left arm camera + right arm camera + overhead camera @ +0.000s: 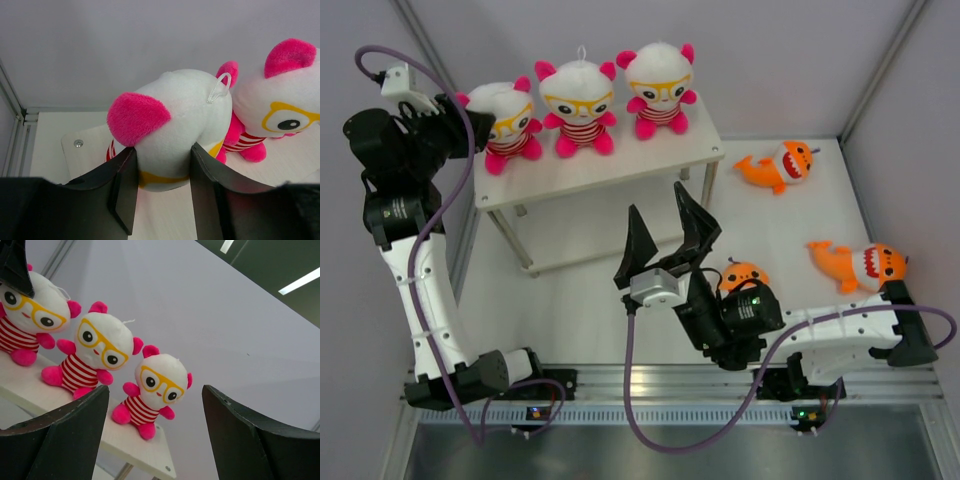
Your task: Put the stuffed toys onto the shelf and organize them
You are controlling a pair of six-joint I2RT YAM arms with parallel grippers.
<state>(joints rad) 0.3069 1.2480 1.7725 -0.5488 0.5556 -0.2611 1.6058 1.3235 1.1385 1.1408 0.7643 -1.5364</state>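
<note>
From above, three bears sit in a row on top of the shelf [620,168]: the left bear [505,125], the middle bear [578,105] and the right bear [660,90]. Three orange sharks lie on the tabletop [580,300]: the back shark [778,165], the side shark [860,264] and the near shark [742,274], half hidden by the right arm. The right fingers [697,225] are up in the air, spread wide.

The left wrist camera shows the left fingers [122,190] squeezing both sides of the left bear's white head. The middle bear touches it.

In the right wrist camera, the right fingers are far apart and hold nothing.
</note>
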